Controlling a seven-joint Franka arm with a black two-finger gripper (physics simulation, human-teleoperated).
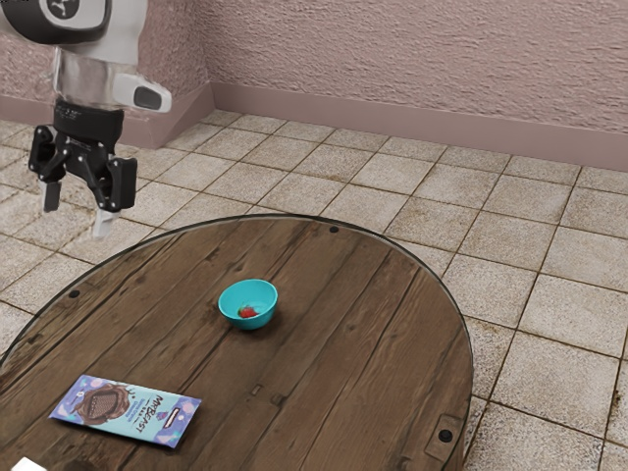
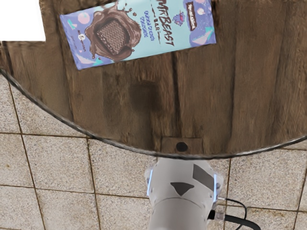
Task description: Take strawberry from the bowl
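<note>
Before a pink wall, a bowl inside the round counter's edge cradles the strawberry; the pincer hangs open, empty, presumably raised for clearance.

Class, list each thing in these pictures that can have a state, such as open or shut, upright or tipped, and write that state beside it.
Jaws: open, apart, nothing between them.
Turquoise bowl: upright, holding the strawberry.
Strawberry: inside the bowl.
MrBeast chocolate bar: lying flat, in its wrapper.
</note>
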